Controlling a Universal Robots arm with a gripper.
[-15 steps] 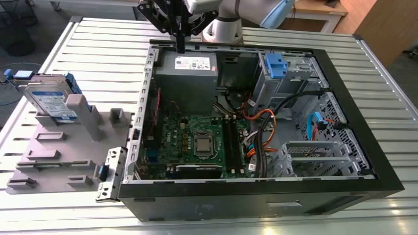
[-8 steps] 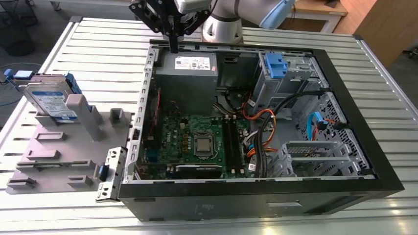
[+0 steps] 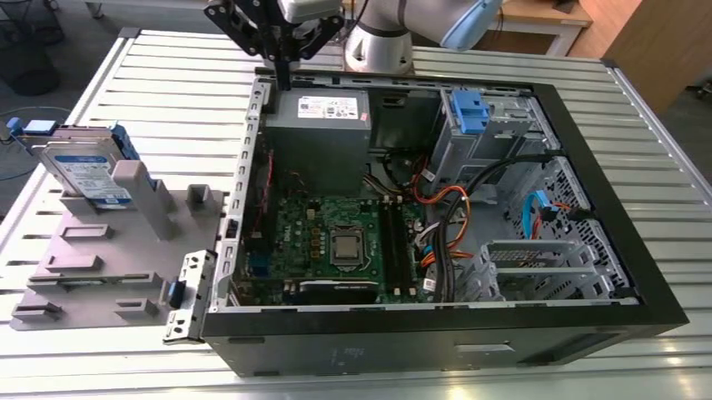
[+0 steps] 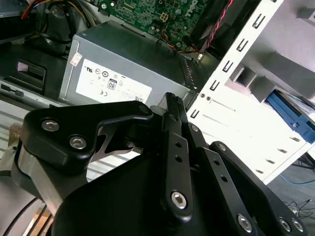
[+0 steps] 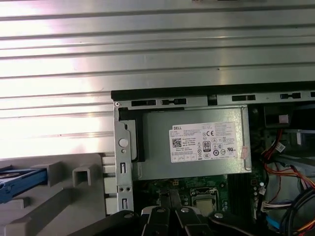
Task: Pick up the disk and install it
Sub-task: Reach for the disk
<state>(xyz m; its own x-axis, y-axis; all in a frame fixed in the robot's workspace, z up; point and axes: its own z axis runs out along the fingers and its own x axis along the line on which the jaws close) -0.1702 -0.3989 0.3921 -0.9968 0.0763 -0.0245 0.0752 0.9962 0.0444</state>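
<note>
Over the computer case's (image 3: 623, 275) rim, by the grey box (image 3: 317, 125): gripper (image 3: 283, 82) — clenched, empty. Disk (image 3: 83, 171): upright in the holder (image 3: 100, 258), worktop's edge at the exterior view's left, well apart. I judge a low pass could snag the rim — or topple the disk.

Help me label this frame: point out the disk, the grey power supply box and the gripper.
disk (image 3: 83, 173), exterior view, its silver labelled face.
grey power supply box (image 5: 204, 142), first wrist view, its white sticker.
gripper (image 3: 283, 82), exterior view, tips of its shut fingers.
</note>
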